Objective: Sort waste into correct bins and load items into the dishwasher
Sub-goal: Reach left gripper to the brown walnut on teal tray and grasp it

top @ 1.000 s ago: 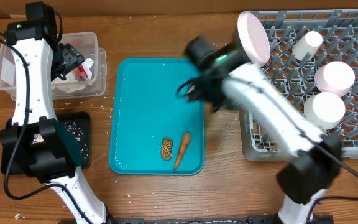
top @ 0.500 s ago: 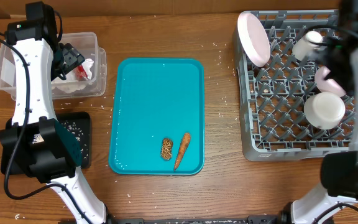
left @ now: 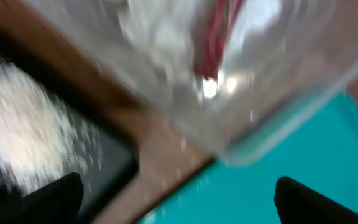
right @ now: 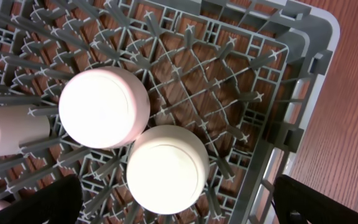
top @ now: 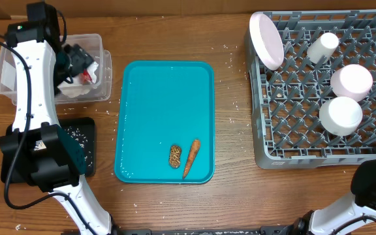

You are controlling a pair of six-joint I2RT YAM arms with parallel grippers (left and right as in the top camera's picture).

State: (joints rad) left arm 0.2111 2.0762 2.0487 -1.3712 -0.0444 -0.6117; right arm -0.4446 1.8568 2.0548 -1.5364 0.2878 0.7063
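Once my right arm had swung off the teal tray [top: 165, 117], its open gripper [right: 179, 205] hung over the rack [top: 305, 140]; my left gripper [left: 179, 199] gaped, and the carrot stick [top: 191, 157] waited unsorted.

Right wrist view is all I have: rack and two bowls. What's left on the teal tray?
Observer: A carrot stick and a brown lump lie side by side near the front edge of the tray.
Operator: Plate loaded?
Observer: Yes, the plate stands on edge in the rack's back left corner.
Operator: Where's the left tool?
Observer: Over the clear tub, which holds white paper and a red wrapper; the left tool is open and empty.
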